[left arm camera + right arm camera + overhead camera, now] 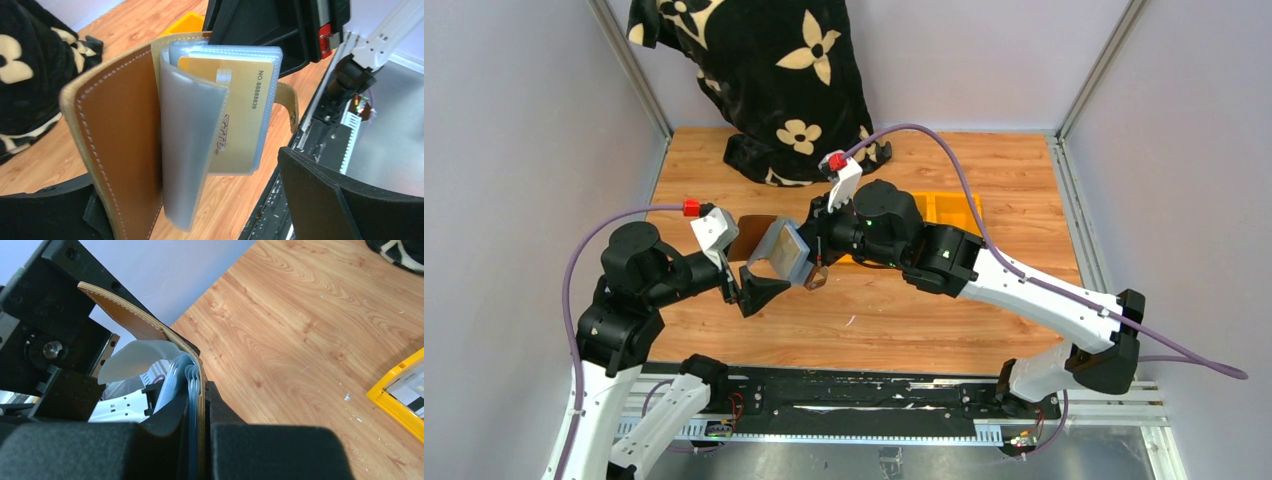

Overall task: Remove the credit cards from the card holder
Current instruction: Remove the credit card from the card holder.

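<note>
Open card holder (120, 140), clamped in right gripper (200, 440)

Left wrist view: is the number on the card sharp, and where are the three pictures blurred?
Left wrist: the gold card is sharp and its number is readable; the loose clear sleeve nearer the lens is soft. Right wrist: the card holder edge and the table grain are sharp, while the dark foreground is blurred. Top external: even light, soft shadows.

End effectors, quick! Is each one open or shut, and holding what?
Left end effector: open.
Right end effector: closed on the card holder.
</note>
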Controlling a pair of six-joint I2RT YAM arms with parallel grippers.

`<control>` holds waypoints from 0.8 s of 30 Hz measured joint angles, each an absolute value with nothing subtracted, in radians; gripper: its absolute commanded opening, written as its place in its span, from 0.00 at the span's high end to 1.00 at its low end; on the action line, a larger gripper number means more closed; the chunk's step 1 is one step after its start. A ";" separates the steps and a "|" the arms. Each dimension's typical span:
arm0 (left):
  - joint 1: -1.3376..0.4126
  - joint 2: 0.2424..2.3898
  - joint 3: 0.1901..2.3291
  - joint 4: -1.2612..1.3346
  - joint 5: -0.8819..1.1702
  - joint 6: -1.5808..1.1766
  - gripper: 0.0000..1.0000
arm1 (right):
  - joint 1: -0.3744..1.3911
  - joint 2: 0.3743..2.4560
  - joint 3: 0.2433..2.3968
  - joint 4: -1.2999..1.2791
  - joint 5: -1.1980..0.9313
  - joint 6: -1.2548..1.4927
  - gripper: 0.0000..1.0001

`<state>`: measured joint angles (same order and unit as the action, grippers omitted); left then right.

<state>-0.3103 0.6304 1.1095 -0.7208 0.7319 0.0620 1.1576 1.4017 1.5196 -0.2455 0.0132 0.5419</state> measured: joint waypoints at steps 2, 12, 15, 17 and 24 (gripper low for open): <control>-0.314 0.625 1.100 -0.717 0.711 0.081 0.00 | 1.167 1.412 1.533 -0.249 0.042 0.543 1.00; -0.331 0.617 1.071 -0.694 0.605 0.133 0.08 | 1.209 1.452 1.586 -0.245 0.140 0.545 1.00; -0.332 0.617 1.070 -0.692 0.578 0.144 0.09 | 1.209 1.456 1.587 -0.244 0.151 0.545 1.00; -0.332 0.616 1.070 -0.688 0.567 0.150 0.08 | 1.209 1.456 1.587 -0.242 0.161 0.544 1.00; -0.332 0.587 1.073 -0.688 0.602 0.154 0.03 | 1.210 1.430 1.559 -0.239 0.184 0.535 1.00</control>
